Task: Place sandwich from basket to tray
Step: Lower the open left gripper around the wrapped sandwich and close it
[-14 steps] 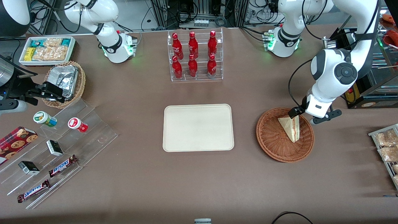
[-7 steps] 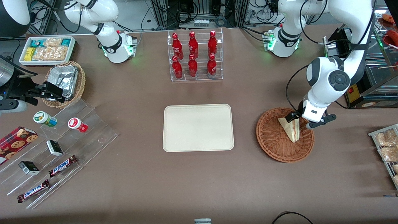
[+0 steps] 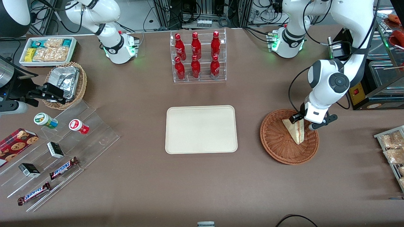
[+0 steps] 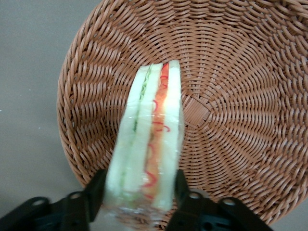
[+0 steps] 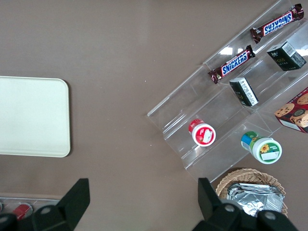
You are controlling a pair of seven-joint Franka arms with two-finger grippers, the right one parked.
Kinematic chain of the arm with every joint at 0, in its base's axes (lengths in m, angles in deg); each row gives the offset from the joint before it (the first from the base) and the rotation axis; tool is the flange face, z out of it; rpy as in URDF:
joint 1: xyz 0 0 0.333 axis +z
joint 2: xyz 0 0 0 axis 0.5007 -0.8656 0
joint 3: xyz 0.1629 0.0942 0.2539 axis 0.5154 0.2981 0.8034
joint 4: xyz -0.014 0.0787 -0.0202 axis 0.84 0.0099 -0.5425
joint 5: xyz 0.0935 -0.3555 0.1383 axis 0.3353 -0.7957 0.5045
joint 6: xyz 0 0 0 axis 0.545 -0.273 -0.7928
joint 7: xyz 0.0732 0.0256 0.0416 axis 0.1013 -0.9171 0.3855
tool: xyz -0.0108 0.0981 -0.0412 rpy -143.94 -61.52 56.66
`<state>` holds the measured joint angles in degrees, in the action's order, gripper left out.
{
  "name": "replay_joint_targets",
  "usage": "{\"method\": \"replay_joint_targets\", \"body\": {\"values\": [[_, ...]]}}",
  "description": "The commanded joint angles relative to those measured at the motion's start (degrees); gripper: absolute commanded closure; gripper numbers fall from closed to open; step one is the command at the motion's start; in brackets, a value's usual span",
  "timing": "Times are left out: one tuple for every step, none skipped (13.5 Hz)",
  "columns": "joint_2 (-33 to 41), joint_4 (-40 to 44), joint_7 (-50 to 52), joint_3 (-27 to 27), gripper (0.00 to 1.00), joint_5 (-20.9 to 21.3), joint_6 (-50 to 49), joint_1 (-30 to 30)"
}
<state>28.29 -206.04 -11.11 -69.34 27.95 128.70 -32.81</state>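
The sandwich (image 3: pixel 296 132), a pale wedge with red and green filling, stands on edge in the reddish-brown wicker basket (image 3: pixel 277 142). My left gripper (image 3: pixel 300 122) is down at the sandwich's end farther from the front camera. In the left wrist view the two black fingers (image 4: pixel 96 190) press against both sides of the sandwich (image 4: pixel 149 139), above the basket (image 4: pixel 236 91). The gripper (image 4: pixel 139 192) is shut on it. The cream tray (image 3: pixel 201 129) lies bare beside the basket, toward the parked arm's end; it also shows in the right wrist view (image 5: pixel 31 115).
A clear rack of red bottles (image 3: pixel 197 56) stands farther from the front camera than the tray. A rack of snack packs (image 3: pixel 391 148) lies toward the working arm's end. A tan basket with foil packs (image 3: pixel 66 83), a clear stepped stand (image 3: pixel 63 151) and a white snack bin (image 3: pixel 47 50) lie toward the parked arm's end.
My left gripper has come down lower over the basket and closer to the sandwich's end. The sandwich and basket have not moved.
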Motion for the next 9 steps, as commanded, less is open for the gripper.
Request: {"method": "replay_joint_targets", "body": {"values": [[1.0,-0.9,0.9,-0.4,0.93,-0.7,0.8,0.3],[1.2,-0.8,0.9,-0.4,1.0,-0.7,0.7,0.3],[1.6,-0.5,0.5,-0.5,1.0,-0.6,0.6,0.3],[2.0,-0.3,0.1,-0.5,1.0,-0.5,0.2,0.3],[2.5,0.2,-0.2,-0.5,1.0,-0.3,-0.6,0.3],[3.1,1.4,-0.3,-0.6,1.0,0.3,-2.9,0.3],[3.5,3.2,-0.3,-0.8,1.0,0.6,-6.0,0.3],[3.7,5.1,-0.3,-0.9,1.0,0.7,-8.7,0.1],[3.7,7.8,-0.3,-1.2,1.0,0.7,-12.5,0.0]]}}
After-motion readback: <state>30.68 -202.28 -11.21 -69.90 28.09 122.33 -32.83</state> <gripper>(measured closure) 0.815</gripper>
